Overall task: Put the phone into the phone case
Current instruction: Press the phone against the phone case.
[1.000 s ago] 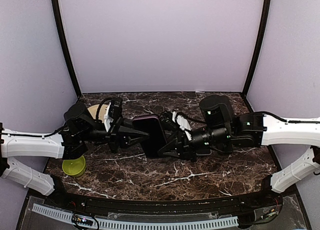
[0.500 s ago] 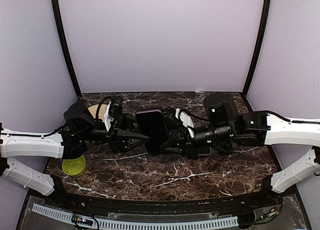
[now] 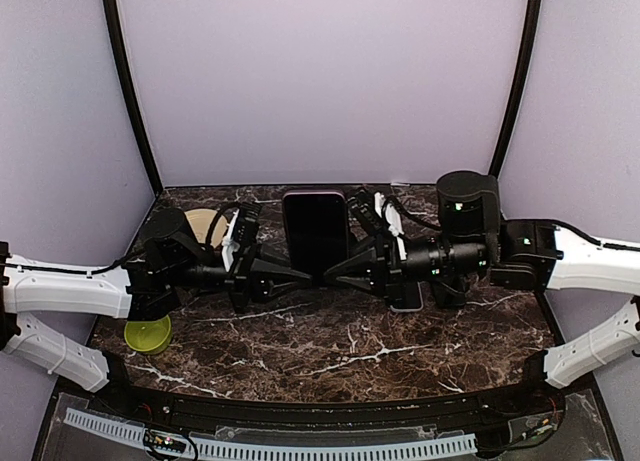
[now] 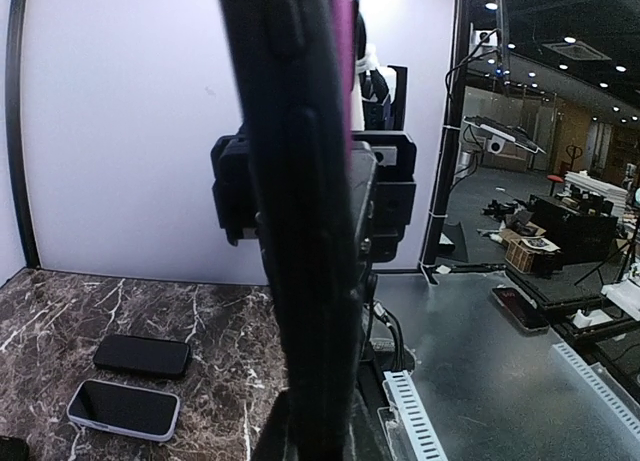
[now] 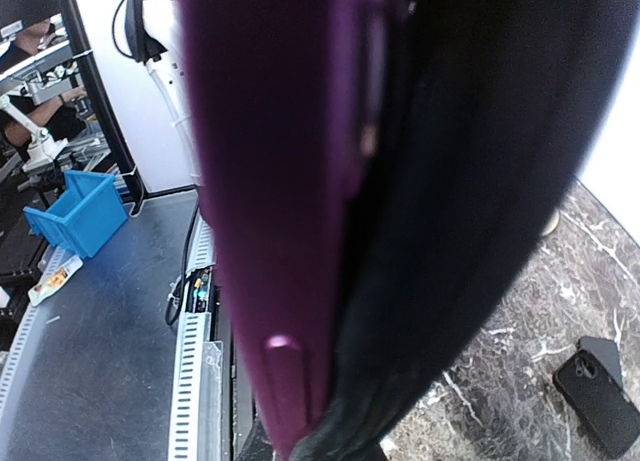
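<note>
The phone [image 3: 316, 231] stands upright in mid-air over the table's middle, its dark face toward the top camera. Its purple body [image 5: 280, 181] sits against the black phone case [image 5: 470, 181]. In the left wrist view the case's buttoned edge [image 4: 300, 231] fills the centre, with a purple strip [image 4: 340, 81] beside it. My left gripper [image 3: 300, 278] comes in from the left and is shut on the lower end. From the right, my right gripper [image 3: 337, 271] is shut on the same end. How fully the phone is seated in the case does not show.
A yellow-green bowl [image 3: 148, 333] sits near the left arm and a tan disc [image 3: 203, 221] lies behind it. On the marble lie a black phone [image 4: 143, 355], a white-cased phone [image 4: 124, 408] and a black case [image 5: 598, 399]. Another flat device [image 3: 407, 299] lies under the right arm.
The phone went from tilted and low to upright and farther back. The right gripper rose. The left gripper opened briefly and shut again.
</note>
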Robot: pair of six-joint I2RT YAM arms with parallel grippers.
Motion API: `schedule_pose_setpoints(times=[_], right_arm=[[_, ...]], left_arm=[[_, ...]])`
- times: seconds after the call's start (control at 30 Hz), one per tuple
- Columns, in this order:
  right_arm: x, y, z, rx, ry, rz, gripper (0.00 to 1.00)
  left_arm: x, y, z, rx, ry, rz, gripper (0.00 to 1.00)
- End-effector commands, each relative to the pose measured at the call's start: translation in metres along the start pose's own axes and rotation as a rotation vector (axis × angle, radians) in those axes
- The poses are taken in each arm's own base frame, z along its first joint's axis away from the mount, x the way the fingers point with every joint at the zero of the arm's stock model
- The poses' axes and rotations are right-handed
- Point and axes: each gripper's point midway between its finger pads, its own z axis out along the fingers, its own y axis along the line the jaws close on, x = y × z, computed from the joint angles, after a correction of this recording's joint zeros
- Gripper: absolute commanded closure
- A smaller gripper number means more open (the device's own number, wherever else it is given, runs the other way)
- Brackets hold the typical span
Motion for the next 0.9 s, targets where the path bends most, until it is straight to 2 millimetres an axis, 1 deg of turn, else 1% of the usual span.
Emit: schedule_pose_setpoints(times=[0.0, 0.13, 0.17, 0.2, 0.23, 0.3, 0.33, 0.43, 0.7, 0.8, 0.87], right_arm=[[-0.046, 0.002, -0.009, -0.004, -0.148, -0.053, 1.0], [-0.043, 0.002, -0.007, -0.01, -0.14, -0.043, 1.0], [-0.042, 0.002, -0.006, -0.013, -0.135, -0.042, 0.94], [-0.043, 0.002, -0.006, -0.012, -0.134, -0.039, 0.81], [-0.043, 0.0, -0.006, -0.003, -0.135, -0.037, 0.71], [-0.043, -0.002, -0.007, 0.013, -0.128, -0.034, 0.6], [-0.043, -0.002, -0.008, 0.017, -0.126, -0.033, 0.57], [-0.048, -0.003, -0.012, 0.022, -0.138, -0.039, 0.54], [-0.068, -0.001, -0.022, 0.025, -0.139, -0.071, 0.54], [-0.071, -0.001, -0.023, 0.024, -0.126, -0.066, 0.53], [-0.068, -0.001, -0.02, 0.02, -0.105, -0.059, 0.53]], left_arm=[[-0.014, -0.008, 0.002, 0.026, -0.024, 0.045, 1.0], [-0.014, -0.009, 0.003, 0.032, -0.024, 0.045, 1.0], [-0.013, -0.009, 0.003, 0.034, -0.023, 0.045, 1.0], [-0.013, -0.009, 0.002, 0.033, -0.024, 0.051, 1.0], [-0.013, -0.009, 0.002, 0.033, -0.023, 0.053, 1.0], [-0.014, -0.009, 0.001, 0.026, -0.025, 0.063, 1.0], [-0.014, -0.009, 0.001, 0.025, -0.026, 0.069, 1.0], [-0.012, -0.009, 0.001, 0.022, -0.022, 0.077, 1.0], [-0.001, -0.006, 0.004, 0.013, 0.025, 0.093, 1.0], [0.006, -0.003, 0.006, 0.004, 0.048, 0.097, 1.0], [0.009, -0.002, 0.007, -0.003, 0.054, 0.096, 1.0]])
